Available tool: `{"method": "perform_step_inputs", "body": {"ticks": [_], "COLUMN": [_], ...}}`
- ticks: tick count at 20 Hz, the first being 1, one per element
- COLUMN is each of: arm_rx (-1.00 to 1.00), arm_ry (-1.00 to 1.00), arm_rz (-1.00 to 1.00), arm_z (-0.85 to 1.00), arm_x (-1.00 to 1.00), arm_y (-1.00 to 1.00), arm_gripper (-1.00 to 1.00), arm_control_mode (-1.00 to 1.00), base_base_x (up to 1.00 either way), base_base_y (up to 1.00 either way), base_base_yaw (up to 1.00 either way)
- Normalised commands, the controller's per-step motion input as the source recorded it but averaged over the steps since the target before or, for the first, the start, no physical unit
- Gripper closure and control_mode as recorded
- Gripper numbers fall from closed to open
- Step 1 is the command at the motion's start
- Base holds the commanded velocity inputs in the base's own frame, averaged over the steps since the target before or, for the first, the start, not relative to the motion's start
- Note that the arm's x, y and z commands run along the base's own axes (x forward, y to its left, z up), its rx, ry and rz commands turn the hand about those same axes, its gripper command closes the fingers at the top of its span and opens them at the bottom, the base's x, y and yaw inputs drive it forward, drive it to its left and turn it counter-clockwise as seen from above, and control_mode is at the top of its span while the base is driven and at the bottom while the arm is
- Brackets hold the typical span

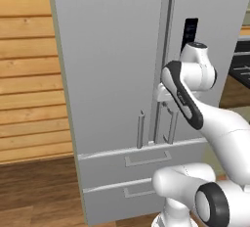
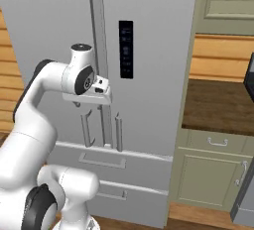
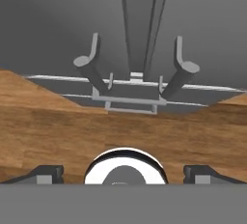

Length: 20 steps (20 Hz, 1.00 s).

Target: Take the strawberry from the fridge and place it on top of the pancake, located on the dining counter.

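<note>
The fridge [image 1: 112, 64] [image 2: 149, 50] [image 3: 58, 25] stands right in front of me, both doors shut. Its two slim handles [image 1: 140, 130] [image 2: 119, 132] [image 3: 89, 63] flank the centre seam. My gripper [image 1: 167, 104] [image 2: 92, 106] [image 3: 125, 175] hangs at the seam just above the handles' upper ends and points down. It is open, its fingertips [image 3: 48, 174] far apart with nothing between them. The strawberry, the pancake and the dining counter are out of view.
Two drawers [image 1: 146, 160] [image 3: 130, 103] lie below the doors. A black panel [image 2: 125, 49] is set in the right door. A wooden plank wall [image 1: 29, 74] is left of the fridge. To its right are green-grey cabinets [image 2: 213, 174] with a dark countertop [image 2: 218, 105].
</note>
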Motion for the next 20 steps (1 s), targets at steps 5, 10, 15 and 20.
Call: {"method": "perform_step_inputs", "body": {"ticks": [5,10,15,20], "arm_rx": [0.03,0.01,0.00,-0.03], "arm_ry": [0.00,-0.01,-0.04,-0.06], "arm_rz": [0.00,0.01,0.03,0.00], "arm_z": [-0.79,-0.65,-0.23,-0.30], "arm_x": [0.25,0.78,0.84,0.58], "arm_y": [-0.67,-0.36,-0.10,-0.04], "arm_gripper": [-1.00,-1.00,-1.00,-1.00], "arm_control_mode": [-1.00,-1.00,-1.00,-1.00], "base_base_x": [0.00,0.00,0.00,0.00], "base_base_y": [0.00,0.00,0.00,0.00], "base_base_yaw": [0.00,0.00,0.00,0.00]}}
